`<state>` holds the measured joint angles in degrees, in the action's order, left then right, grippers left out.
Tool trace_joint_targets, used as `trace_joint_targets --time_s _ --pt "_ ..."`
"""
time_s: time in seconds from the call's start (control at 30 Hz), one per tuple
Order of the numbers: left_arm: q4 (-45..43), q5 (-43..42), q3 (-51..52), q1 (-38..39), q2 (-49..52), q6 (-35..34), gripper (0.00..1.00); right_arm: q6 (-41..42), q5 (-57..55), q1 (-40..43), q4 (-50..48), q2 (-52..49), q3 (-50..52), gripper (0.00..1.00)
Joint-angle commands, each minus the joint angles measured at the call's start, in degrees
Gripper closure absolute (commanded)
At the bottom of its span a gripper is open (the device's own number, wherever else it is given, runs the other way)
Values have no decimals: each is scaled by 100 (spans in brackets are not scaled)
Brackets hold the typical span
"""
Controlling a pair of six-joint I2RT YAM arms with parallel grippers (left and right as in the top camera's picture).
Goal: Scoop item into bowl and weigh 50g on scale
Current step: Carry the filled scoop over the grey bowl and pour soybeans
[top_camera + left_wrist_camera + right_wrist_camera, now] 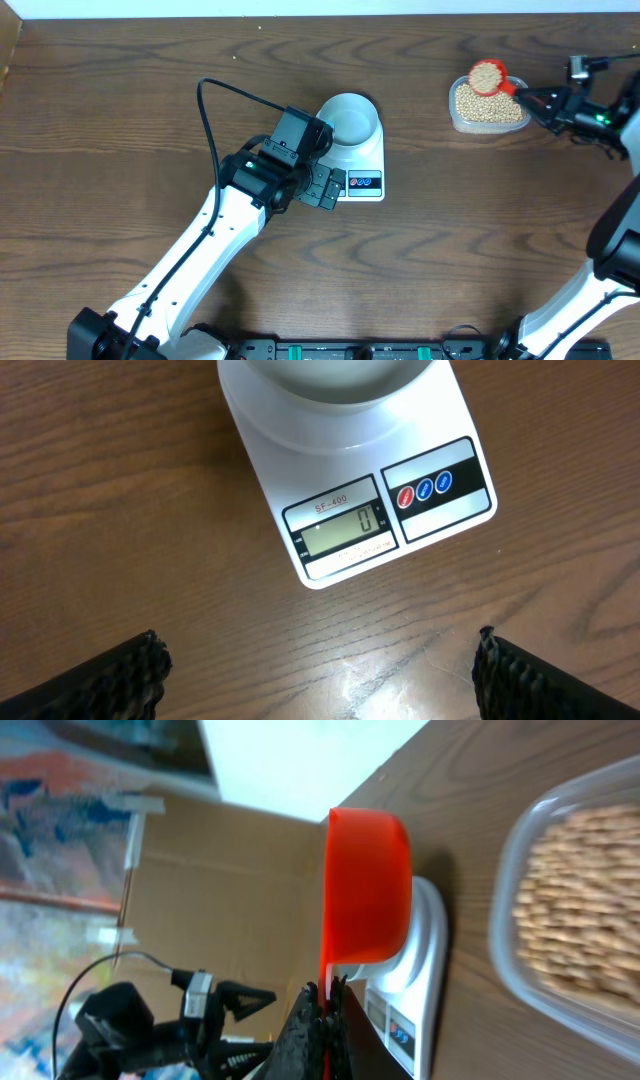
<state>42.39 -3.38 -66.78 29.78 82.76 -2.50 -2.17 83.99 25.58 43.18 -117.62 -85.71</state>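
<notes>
The pale blue-white bowl (352, 118) stands empty on the white scale (364, 170); the scale's display (343, 528) reads 0. My left gripper (322, 186) is open and empty, just left of the scale's front edge; its fingertips (318, 665) are wide apart over bare wood. My right gripper (536, 103) is shut on the handle of a red scoop (488, 76), which is full of tan beans and held over the clear tub of beans (487, 105). In the right wrist view the scoop (368, 885) shows from the side, with the tub (575, 920) beside it.
The table is dark wood (150, 90). The left arm (200, 260) runs from the bottom left to the scale, with a black cable (225, 90) looping over it. The right arm (615, 250) stands at the right edge.
</notes>
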Motion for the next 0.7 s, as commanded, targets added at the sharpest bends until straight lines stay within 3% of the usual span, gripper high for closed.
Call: trace_joint_targets --time_s 0.0,0.47,0.67 --pt "22 -50 -28 -13 -46 101 1 63 404 -529 -92 7 22 99" --pt "22 -50 -28 -13 -46 101 1 1954 -855 -2264 -1722 9 22 99" --pt "22 -50 -28 -13 -46 101 1 1882 -1421 -2796 -1659 35 22 98"
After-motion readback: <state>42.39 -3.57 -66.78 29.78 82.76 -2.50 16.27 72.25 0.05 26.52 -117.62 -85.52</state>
